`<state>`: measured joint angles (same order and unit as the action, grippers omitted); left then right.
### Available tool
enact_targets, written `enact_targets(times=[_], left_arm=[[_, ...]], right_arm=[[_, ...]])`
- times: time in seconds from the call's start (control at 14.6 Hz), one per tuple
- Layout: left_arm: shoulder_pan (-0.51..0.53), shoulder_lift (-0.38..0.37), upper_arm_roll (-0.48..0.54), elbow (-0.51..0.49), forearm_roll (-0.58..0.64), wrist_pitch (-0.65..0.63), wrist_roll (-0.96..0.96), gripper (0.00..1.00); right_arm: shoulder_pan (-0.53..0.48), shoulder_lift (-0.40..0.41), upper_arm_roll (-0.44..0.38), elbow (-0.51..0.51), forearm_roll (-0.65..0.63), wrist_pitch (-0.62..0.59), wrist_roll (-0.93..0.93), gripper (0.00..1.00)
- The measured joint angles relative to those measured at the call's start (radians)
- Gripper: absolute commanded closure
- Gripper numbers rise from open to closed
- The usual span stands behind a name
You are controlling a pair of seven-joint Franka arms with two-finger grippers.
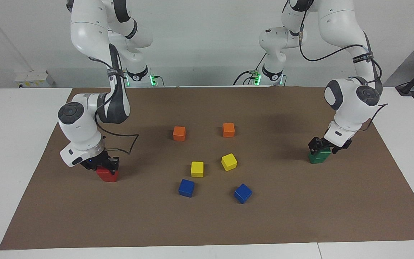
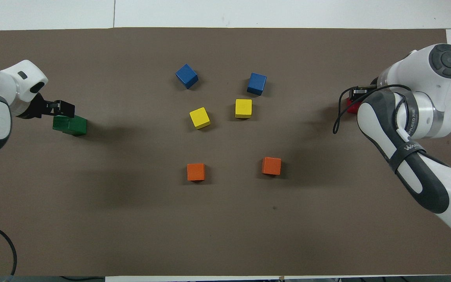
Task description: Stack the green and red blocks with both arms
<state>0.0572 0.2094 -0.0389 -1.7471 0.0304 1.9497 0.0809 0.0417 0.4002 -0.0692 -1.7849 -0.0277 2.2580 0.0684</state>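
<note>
A dark green block sits on the brown mat toward the left arm's end of the table; it also shows in the overhead view. My left gripper is open above it, its fingers apart and well clear of the block's top; the overhead view shows it too. A bright red block sits toward the right arm's end. My right gripper is down on its top. In the overhead view only a sliver of red shows beside the right arm. I see one green and one red mass; whether each is two stacked cubes I cannot tell.
In the middle of the mat lie two orange cubes, two yellow cubes and two blue cubes. They are well apart from both grippers.
</note>
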Motion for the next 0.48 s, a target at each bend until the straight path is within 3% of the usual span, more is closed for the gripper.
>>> enact_targets(times=[0.07,0.14,0.21,0.27,0.48], left_arm=[[0.0,-0.024,-0.001,0.031,0.0,-0.054,0.0,0.0],[-0.001,-0.051,-0.003,0.047,0.0,-0.092,0.0,0.0],[-0.001,-0.08,-0.005,0.055,0.0,-0.122,0.0,0.0],[-0.001,-0.109,-0.009,0.057,0.0,-0.152,0.0,0.0],[-0.003,-0.175,-0.017,0.057,0.0,-0.248,0.0,0.0]], right_arm=[[0.0,-0.001,0.0,-0.002,0.0,0.0,0.002,1.0],[0.0,-0.002,0.0,-0.004,0.001,0.004,0.002,0.79],[-0.001,-0.002,0.0,-0.008,0.001,0.018,0.002,0.23],[-0.001,-0.003,-0.001,-0.014,0.001,0.037,0.002,0.0],[-0.001,-0.005,-0.001,-0.03,0.001,0.064,0.003,0.0]])
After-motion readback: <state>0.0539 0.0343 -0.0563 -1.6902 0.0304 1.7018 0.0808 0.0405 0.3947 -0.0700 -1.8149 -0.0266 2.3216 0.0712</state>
